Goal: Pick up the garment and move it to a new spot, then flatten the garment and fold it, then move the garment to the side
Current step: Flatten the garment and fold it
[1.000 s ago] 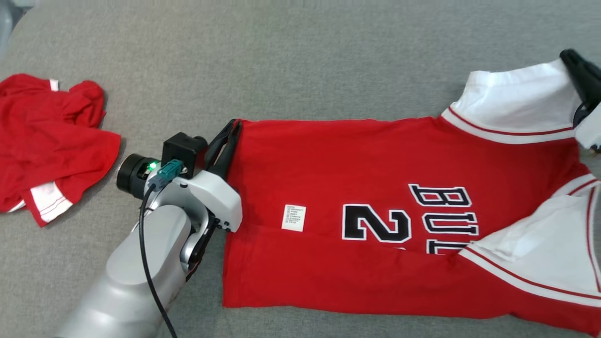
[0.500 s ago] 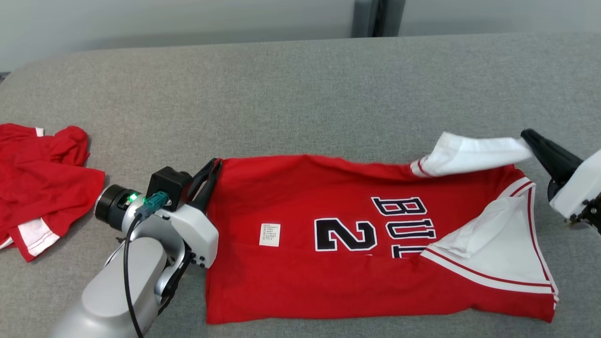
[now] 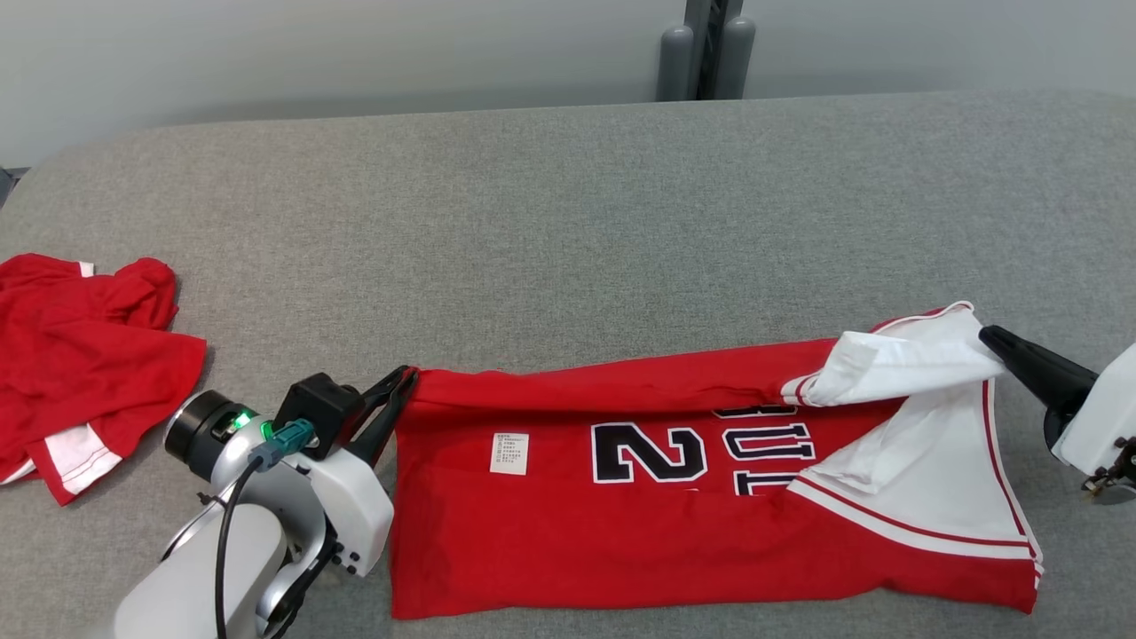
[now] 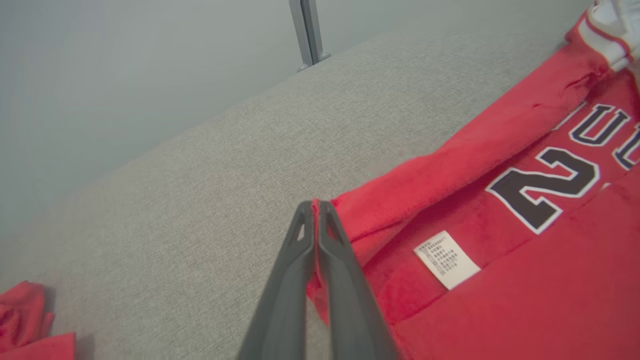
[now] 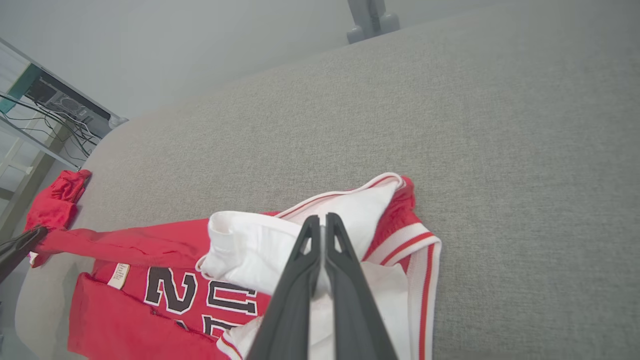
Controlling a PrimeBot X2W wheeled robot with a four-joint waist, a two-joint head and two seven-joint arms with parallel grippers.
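The garment (image 3: 674,532) is a red jersey with white sleeves and a black "2" and letters, lying on the grey padded surface (image 3: 550,222). Its far edge is lifted off the surface and folding toward me. My left gripper (image 3: 406,377) is shut on the garment's far left hem corner (image 4: 320,210). My right gripper (image 3: 987,335) is shut on the white sleeve at the far right (image 5: 320,235). A white care label (image 3: 508,453) shows on the red cloth. The near edge rests flat.
A second red garment (image 3: 80,355) with white trim lies crumpled at the left. A grey post (image 3: 701,53) stands behind the surface against a pale wall. In the right wrist view a shelf with cables (image 5: 45,110) stands past the surface's left end.
The head camera has tilted up, showing the wall. Both grippers have drawn the garment's far edge toward me, so the jersey's visible front is narrower and its letters are partly covered.
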